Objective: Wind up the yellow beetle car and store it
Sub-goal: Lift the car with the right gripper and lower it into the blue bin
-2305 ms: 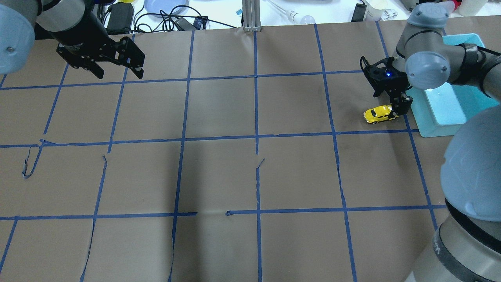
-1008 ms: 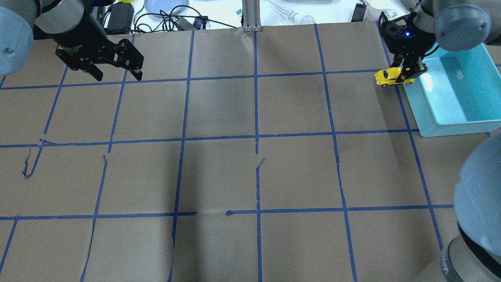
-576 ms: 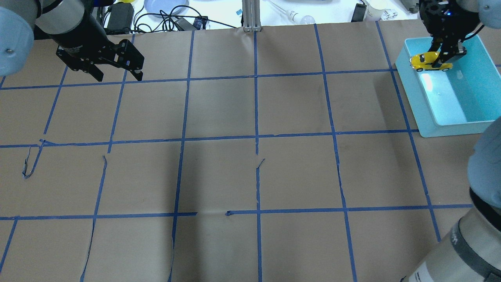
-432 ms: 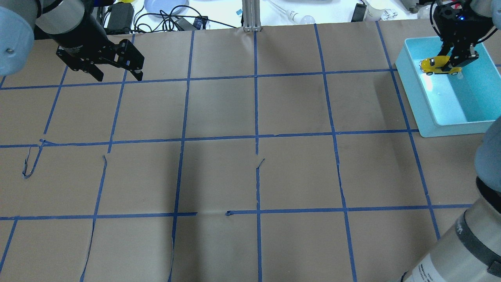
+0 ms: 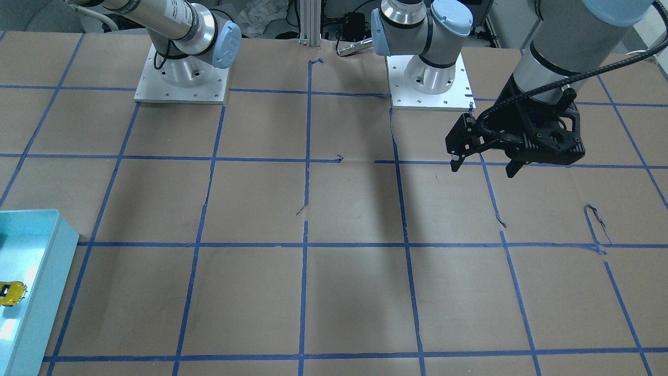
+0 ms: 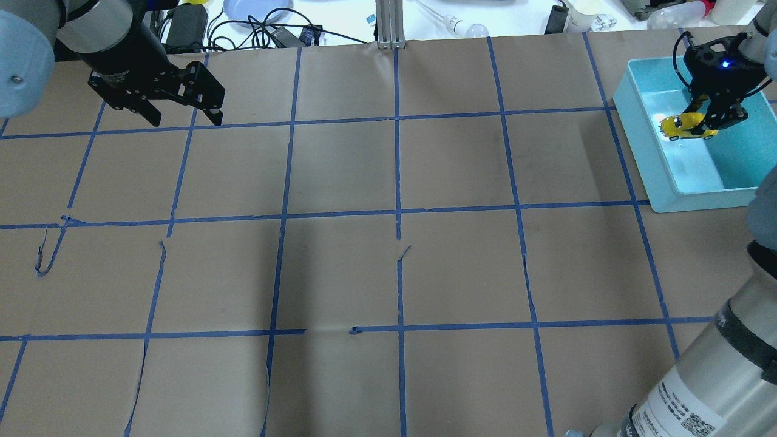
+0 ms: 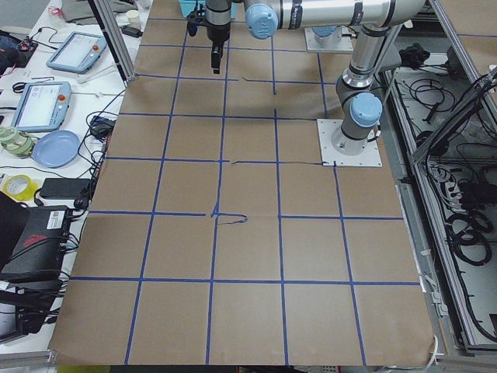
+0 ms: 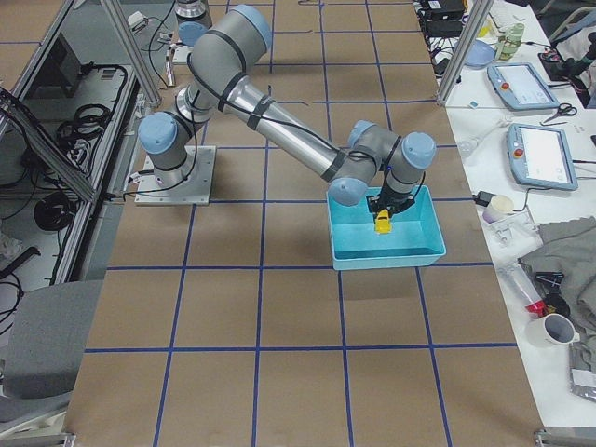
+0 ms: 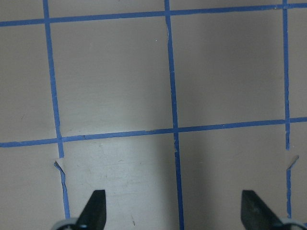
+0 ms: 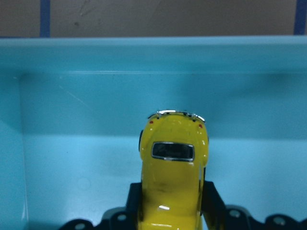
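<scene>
The yellow beetle car (image 6: 681, 126) is held by my right gripper (image 6: 704, 123), which is shut on it. Both are inside the teal bin (image 6: 642, 159) at the table's far right, in the bin's far half. In the right wrist view the car (image 10: 173, 160) points away between the fingers (image 10: 214, 199), low over the bin floor, facing a wall (image 10: 144, 52). I cannot tell whether its wheels touch the floor. The car also shows in the front view (image 5: 10, 292) and the right view (image 8: 383, 222). My left gripper (image 6: 185, 116) is open and empty above the far left of the table.
Brown paper with a blue tape grid covers the table, torn in places (image 6: 45, 255). Cables, a blue plate (image 6: 258, 9) and a bulb lie beyond the far edge. The two arm bases (image 5: 428, 78) stand at the robot's side.
My right gripper lifted the car from the table left of the bin, carried it over the rim and lowered it into the bin. The left arm has not moved.
</scene>
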You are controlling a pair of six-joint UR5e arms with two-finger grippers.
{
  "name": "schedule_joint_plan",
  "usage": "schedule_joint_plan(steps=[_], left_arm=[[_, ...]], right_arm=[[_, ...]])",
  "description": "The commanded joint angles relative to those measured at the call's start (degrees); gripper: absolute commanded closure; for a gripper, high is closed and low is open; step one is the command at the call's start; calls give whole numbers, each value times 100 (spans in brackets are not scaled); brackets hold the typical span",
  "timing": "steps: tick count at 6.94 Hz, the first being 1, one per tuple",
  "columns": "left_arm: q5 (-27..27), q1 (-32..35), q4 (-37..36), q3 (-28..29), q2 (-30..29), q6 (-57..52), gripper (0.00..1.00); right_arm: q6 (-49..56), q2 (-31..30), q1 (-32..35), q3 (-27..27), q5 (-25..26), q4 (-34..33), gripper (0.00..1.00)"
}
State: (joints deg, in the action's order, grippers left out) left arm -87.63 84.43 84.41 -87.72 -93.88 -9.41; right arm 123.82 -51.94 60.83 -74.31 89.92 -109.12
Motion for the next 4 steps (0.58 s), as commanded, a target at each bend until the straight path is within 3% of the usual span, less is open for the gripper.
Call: schedule_joint_plan(steps=[1, 2, 3, 4], left_arm=[[-149, 20, -4, 0, 1, 0, 0], [-149, 20, -4, 0, 1, 0, 0], [-149, 20, -4, 0, -7, 0, 0], [-158, 20, -4, 0, -16, 0, 0]], right_arm=[[737, 114, -141, -205, 16, -126, 97], [731, 114, -246, -329, -53, -161, 64], [705, 79, -247, -425, -89, -162, 5], [200, -60, -247, -505, -193, -118, 0]])
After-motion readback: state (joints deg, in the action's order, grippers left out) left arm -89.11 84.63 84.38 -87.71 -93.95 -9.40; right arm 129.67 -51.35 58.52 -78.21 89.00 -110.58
